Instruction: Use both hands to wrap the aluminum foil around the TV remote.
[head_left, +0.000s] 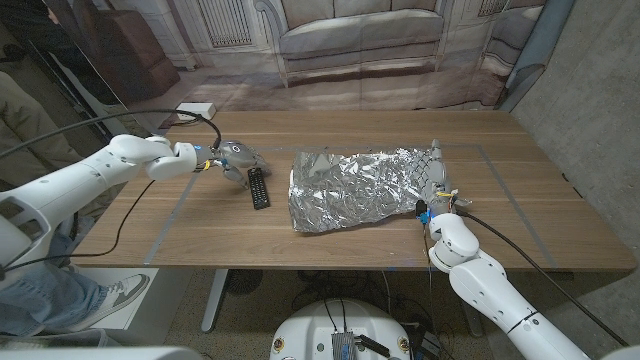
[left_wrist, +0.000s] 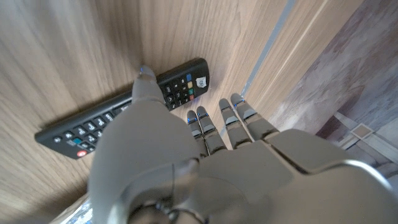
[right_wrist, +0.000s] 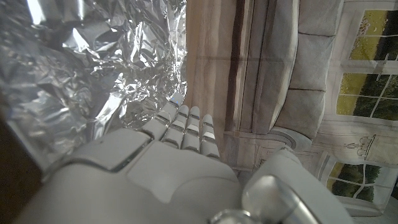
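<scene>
The black TV remote (head_left: 259, 187) (left_wrist: 184, 81) lies buttons up on the wooden table (head_left: 180, 225), left of the foil. My left hand (head_left: 235, 157) (left_wrist: 186, 155) hovers at the remote's far end with its fingers (left_wrist: 231, 119) stretched out and apart, and its thumb tip is beside the remote's left long edge. The crinkled aluminum foil sheet (head_left: 360, 188) (right_wrist: 81, 68) is spread at the table's centre. My right hand (head_left: 437, 175) (right_wrist: 180, 134) stands at the foil's right edge, fingers straight and together beside the sheet, gripping nothing that I can see.
A white box (head_left: 197, 108) with a black cable sits at the table's far left edge. Thin tape lines (head_left: 160, 235) mark out a rectangle on the table. A person's leg and shoe (head_left: 110, 292) show at the lower left, beside the table.
</scene>
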